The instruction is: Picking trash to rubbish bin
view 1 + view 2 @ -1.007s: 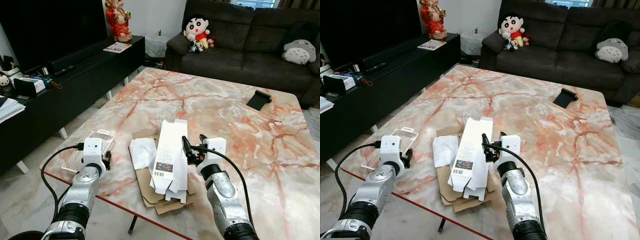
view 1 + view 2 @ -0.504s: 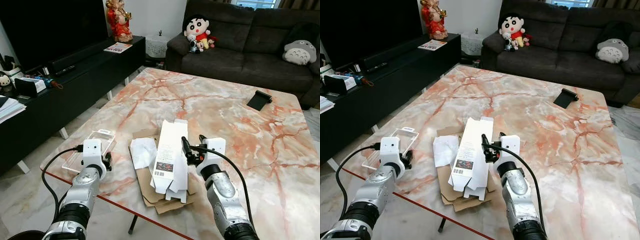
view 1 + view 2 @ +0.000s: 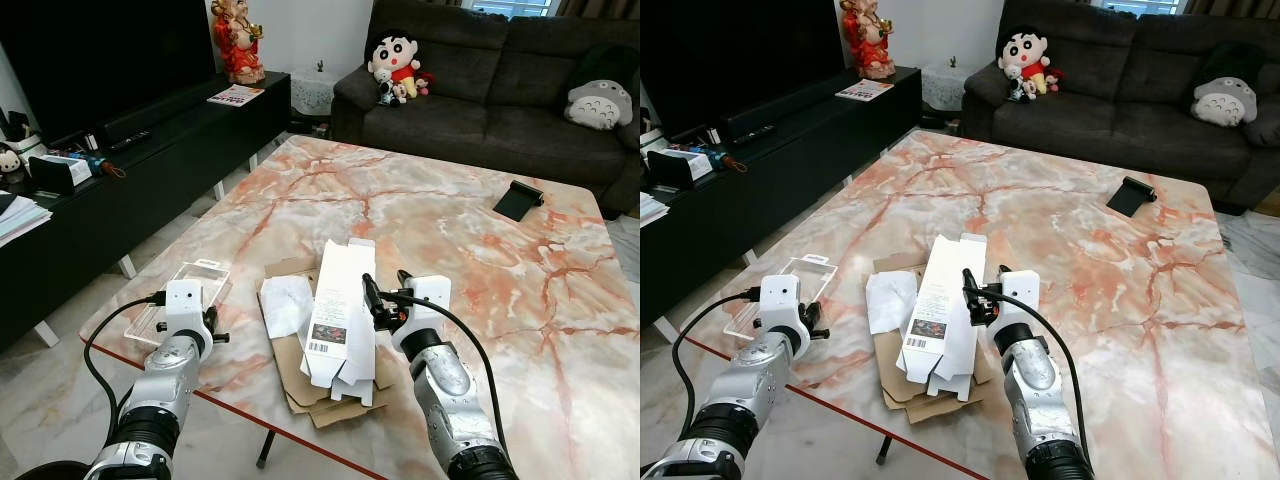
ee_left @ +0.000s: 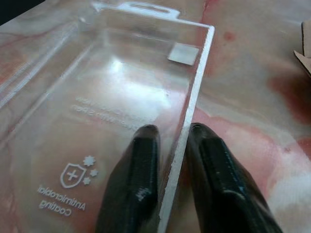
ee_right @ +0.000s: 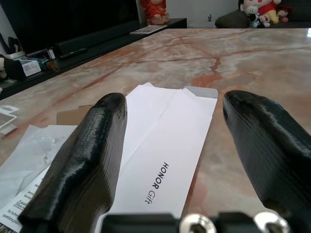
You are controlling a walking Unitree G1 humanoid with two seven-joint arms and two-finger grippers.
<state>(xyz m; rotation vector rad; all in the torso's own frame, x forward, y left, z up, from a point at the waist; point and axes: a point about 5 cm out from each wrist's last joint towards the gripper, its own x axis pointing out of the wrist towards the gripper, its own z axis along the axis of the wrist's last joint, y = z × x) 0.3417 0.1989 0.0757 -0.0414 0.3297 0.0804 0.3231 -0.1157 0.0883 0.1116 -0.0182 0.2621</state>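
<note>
One clear plastic package [image 3: 180,296] is seen at the near left corner of the marble table [image 3: 470,230], and its edge is pinched between the two nearly closed fingers of the left gripper [image 4: 172,160]. In the middle of the near edge, one flattened white carton [image 3: 340,310] is laid over one sheet of brown cardboard [image 3: 300,385], with one crumpled white paper [image 3: 285,303] touching its left side. The right gripper [image 3: 385,295] is held just beside the carton's right edge, its two fingers spread wide apart and nothing gripped between them. One black object [image 3: 518,199] is left near the far right corner, well apart from the trash.
</note>
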